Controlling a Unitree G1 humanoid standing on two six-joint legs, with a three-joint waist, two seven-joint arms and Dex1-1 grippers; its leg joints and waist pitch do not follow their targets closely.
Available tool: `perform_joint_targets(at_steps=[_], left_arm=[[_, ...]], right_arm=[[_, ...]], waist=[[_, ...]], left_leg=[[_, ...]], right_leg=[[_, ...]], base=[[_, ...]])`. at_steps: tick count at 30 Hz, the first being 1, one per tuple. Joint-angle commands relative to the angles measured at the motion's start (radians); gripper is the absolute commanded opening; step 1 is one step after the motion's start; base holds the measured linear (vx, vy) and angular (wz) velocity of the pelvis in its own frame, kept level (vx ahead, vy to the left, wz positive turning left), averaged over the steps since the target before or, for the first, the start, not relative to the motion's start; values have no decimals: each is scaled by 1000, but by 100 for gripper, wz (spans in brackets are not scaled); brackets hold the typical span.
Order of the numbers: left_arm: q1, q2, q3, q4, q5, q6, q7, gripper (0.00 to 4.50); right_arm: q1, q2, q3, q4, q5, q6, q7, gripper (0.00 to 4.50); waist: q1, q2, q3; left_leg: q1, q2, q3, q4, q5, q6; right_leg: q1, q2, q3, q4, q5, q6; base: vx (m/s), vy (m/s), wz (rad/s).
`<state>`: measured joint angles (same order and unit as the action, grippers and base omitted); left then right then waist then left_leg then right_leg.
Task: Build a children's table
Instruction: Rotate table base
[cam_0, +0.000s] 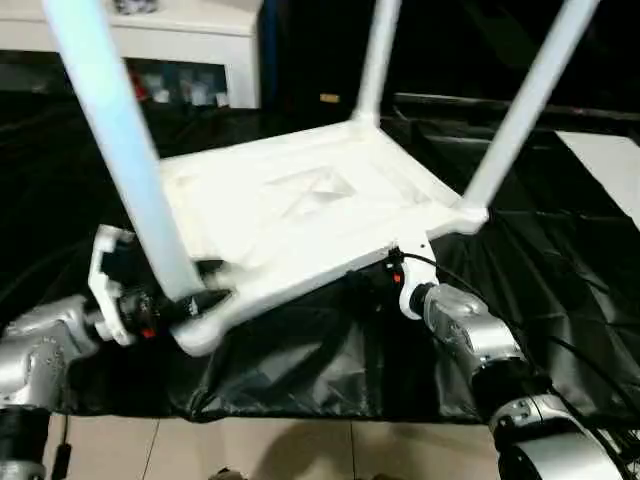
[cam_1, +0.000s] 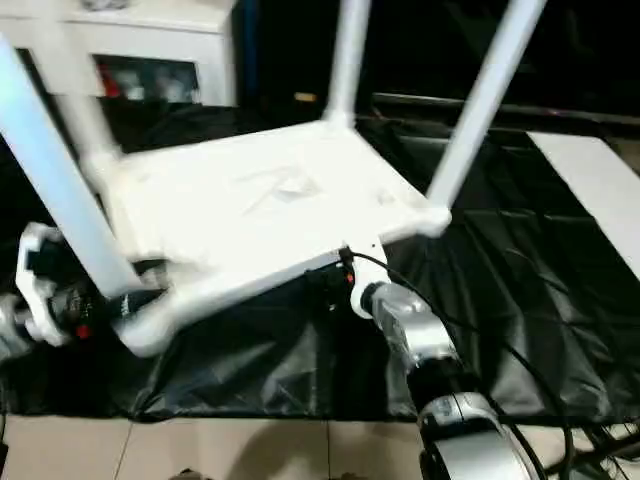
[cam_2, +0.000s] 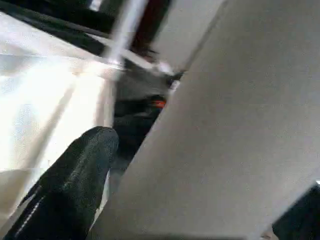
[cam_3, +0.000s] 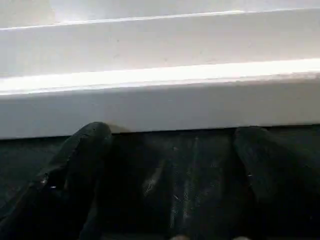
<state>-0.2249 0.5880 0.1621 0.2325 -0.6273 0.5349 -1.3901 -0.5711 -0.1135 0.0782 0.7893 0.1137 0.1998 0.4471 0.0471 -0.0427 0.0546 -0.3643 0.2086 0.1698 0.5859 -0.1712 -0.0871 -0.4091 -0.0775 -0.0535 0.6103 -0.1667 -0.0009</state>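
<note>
Care suits seating: left gripper grasps the long white tubular leg at the white plastic rectangular top; right gripper, fingers spread, steadies its edge

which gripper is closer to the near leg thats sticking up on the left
Left. The left gripper sits at the base of that leg, at its corner socket. The right gripper is under the tabletop's near edge, towards the other corner.

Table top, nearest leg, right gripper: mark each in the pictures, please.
Table top (cam_0: 300, 215): left eye view, on the middle of its ribbed underside, facing up.
Nearest leg (cam_0: 120, 130): left eye view, on the tube's middle stretch.
Right gripper (cam_3: 170, 160): right wrist view, midway between its two black fingertips, below the top's edge.
</note>
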Motion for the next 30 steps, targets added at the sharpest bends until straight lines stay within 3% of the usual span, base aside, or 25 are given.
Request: perform_joint_targets(at_steps=[1,2,3,7,15,19,23,24,25,26,27,28,29,30], left_arm=[[28,12,-55,-97,-41,57,-26,445],[40,16,-69,-129,-50,80,-30,445],[42,16,-71,-133,-50,83,-31,445],[39,-25,-89,-210,-77,137,10,445],[10,-68,-132,-274,-123,221,61,445],[-22,-85,-157,-255,-118,231,70,445],[-67,-106,-177,-230,-108,245,69,445],[-81,-113,-183,-222,-101,248,66,445],[-100,-125,-189,-207,-93,246,65,445],[-132,-143,-202,-176,-76,234,64,445],[-132,-143,-202,-176,-76,234,64,445],[-147,-151,-208,-161,-68,227,65,445],[-166,-167,-210,-134,-46,189,78,445],[-179,-178,-208,-111,-31,163,93,445]], right_arm=[[-26,17,17,35,-8,-10,10,450],[-38,29,23,56,-10,-24,19,450],[-40,30,24,60,-10,-26,20,450],[-107,100,51,170,-28,-74,48,450],[-157,185,72,274,-61,-125,81,450],[-166,215,77,301,-63,-149,107,450],[-178,234,67,331,-63,-170,107,450],[-183,238,61,343,-65,-178,103,450],[-186,239,56,350,-65,-185,98,450],[-192,236,46,362,-65,-200,79,450],[-192,236,46,362,-65,-200,79,450],[-194,233,40,367,-65,-209,67,450],[-196,222,30,375,-64,-226,55,450],[-196,210,21,379,-63,-237,46,450]], waist=[[-4,17,-53],[-8,10,-53],[-10,14,-52],[-22,7,-52],[-44,-3,-52],[-47,5,-55],[-49,3,-56],[-50,8,-56],[-46,21,-55],[-51,15,-55],[-45,16,-55],[-47,15,-55],[-49,28,-54],[-50,18,-53]], left_leg=[[8,17,-4,-88,-374,-52],[10,16,-1,-87,-376,-48],[13,16,-2,-86,-378,-47],[7,15,-4,-86,-374,-54],[3,16,-8,-86,-397,-61],[9,14,-8,-83,-390,-62],[11,14,-6,-83,-381,-58],[11,11,-4,-81,-386,-59],[15,12,-7,-80,-387,-62],[11,12,-5,-81,-382,-59],[19,11,-4,-78,-392,-60],[12,12,-7,-81,-384,-61],[15,12,-7,-81,-398,-66],[18,11,-4,-78,-405,-58]], right_leg=[[38,-51,39,-72,-379,-188],[36,-49,39,-75,-388,-185],[33,-48,40,-76,-390,-185],[36,-47,38,-74,-399,-179],[35,-46,37,-72,-402,-174],[33,-44,39,-71,-364,-184],[37,-43,39,-67,-330,-202],[36,-42,39,-70,-332,-206],[37,-45,40,-68,-325,-213],[39,-43,40,-69,-319,-214],[35,-43,39,-72,-337,-213],[42,-44,39,-68,-330,-216],[38,-41,38,-72,-325,-215],[36,-40,37,-77,-334,-217]], base=[[0,0,0],[0,0,0],[0,0,0],[0,0,0],[0,0,0],[0,0,0],[0,0,0],[0,0,0],[0,0,0],[0,0,0],[0,0,0],[0,0,0],[0,0,0],[0,0,0]])
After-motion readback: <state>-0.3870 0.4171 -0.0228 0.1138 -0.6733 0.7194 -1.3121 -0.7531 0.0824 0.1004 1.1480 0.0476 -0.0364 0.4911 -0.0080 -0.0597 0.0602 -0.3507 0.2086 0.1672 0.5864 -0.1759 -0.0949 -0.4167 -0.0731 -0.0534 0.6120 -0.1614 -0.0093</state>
